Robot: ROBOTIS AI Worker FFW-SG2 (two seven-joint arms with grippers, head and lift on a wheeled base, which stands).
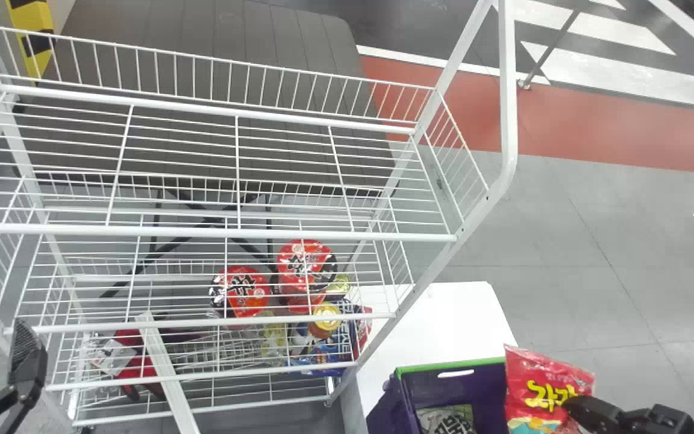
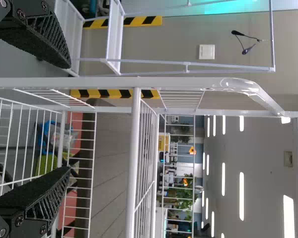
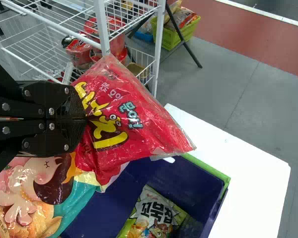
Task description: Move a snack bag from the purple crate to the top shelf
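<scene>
While the right gripper (image 1: 575, 406) is clamped on the red snack bag (image 1: 543, 383), its two fingers pressed together with the wrapper pinched between them, the bag is upright at the right side of the purple crate (image 1: 450, 381). In the right wrist view the bag's yellow lettering faces the camera, and part of the bag overlaps the crate's dark inside. Another snack bag (image 3: 151, 213) lies in the crate, which has a green rim and is at the white table (image 1: 437, 319).

The left gripper (image 1: 26, 361) is at the lower left of the head view, near the front of the white wire rack (image 1: 220, 231). Its fingers are wide apart with nothing between them.

The top shelf (image 1: 238, 175) has a wire floor and low wire sides. Below it, two red noodle tubs (image 1: 243, 295) (image 1: 303, 265) are on the rack near its right end, close to a gold-lidded container (image 1: 325, 318). In the right wrist view, a lime green basket (image 3: 191, 30) beyond the rack holds several packets (image 3: 181, 19).
</scene>
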